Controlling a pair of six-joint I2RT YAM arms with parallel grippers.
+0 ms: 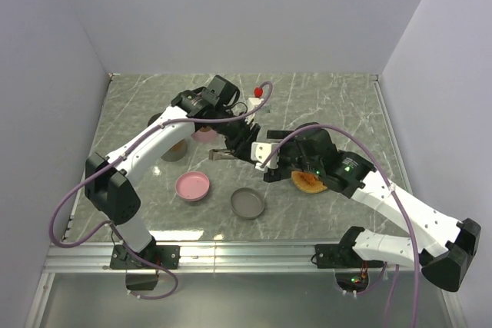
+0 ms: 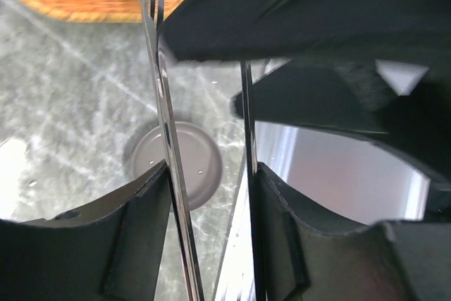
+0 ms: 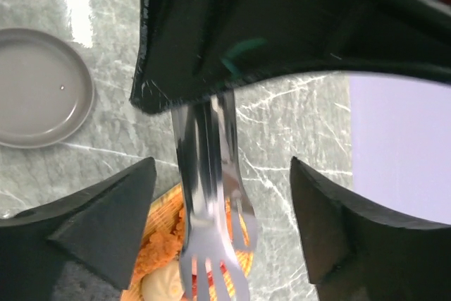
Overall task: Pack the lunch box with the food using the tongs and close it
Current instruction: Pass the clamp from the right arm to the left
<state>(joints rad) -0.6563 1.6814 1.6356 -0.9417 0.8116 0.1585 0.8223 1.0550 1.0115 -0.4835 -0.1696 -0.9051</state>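
The left gripper (image 2: 211, 168) is clamped on the tongs (image 3: 211, 195) with one slim arm pressed against each finger. The right gripper (image 3: 222, 167) stands wide around the same tongs, its fingers well clear on either side. The forked tips are over the food (image 3: 161, 248) — orange chunks and a pale ball on the woven orange tray (image 2: 84, 6) — though I cannot tell if they touch it; a grey lid (image 3: 42, 89) lies off to one side of the tongs.
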